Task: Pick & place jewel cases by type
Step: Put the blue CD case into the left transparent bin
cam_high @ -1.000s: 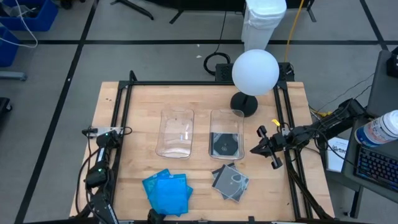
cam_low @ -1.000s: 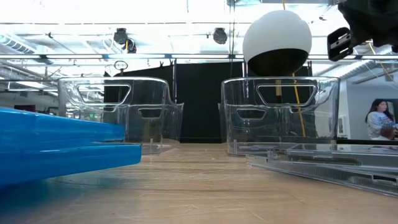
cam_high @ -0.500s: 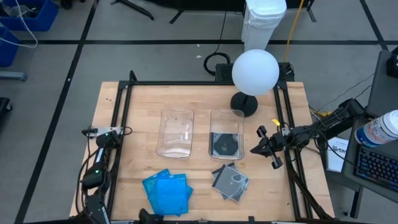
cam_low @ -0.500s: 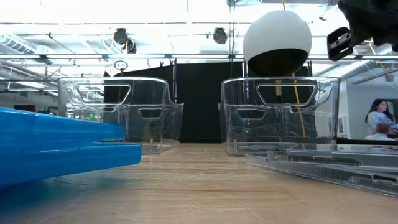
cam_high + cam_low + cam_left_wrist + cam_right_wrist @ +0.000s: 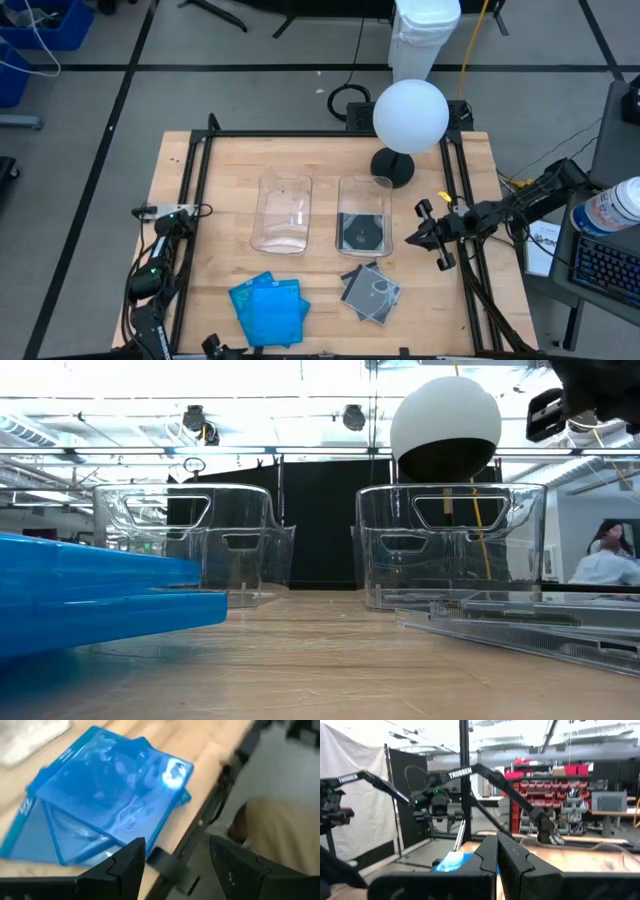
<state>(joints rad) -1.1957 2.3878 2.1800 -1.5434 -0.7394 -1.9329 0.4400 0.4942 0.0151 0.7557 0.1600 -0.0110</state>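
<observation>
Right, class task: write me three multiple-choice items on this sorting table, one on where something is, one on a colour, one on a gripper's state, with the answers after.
1. Where does the disc case that is already sorted lie?
A. in the right-hand clear bin
B. in the left-hand clear bin
C. on the floor

2. What colour are the jewel cases stacked at the table's front left?
A. red
B. bright blue
C. yellow

3. How do the right gripper's fingers stand?
A. wide open
B. shut on a blue case
C. shut, holding nothing

Answers:
1. A: the high view shows a dark disc case inside the right-hand clear bin, while the left-hand clear bin holds none.
2. B: the blue cases lie left of the clear/grey cases.
3. C: the right gripper has its fingers pressed together with nothing between them, beside the table's right edge.
</observation>
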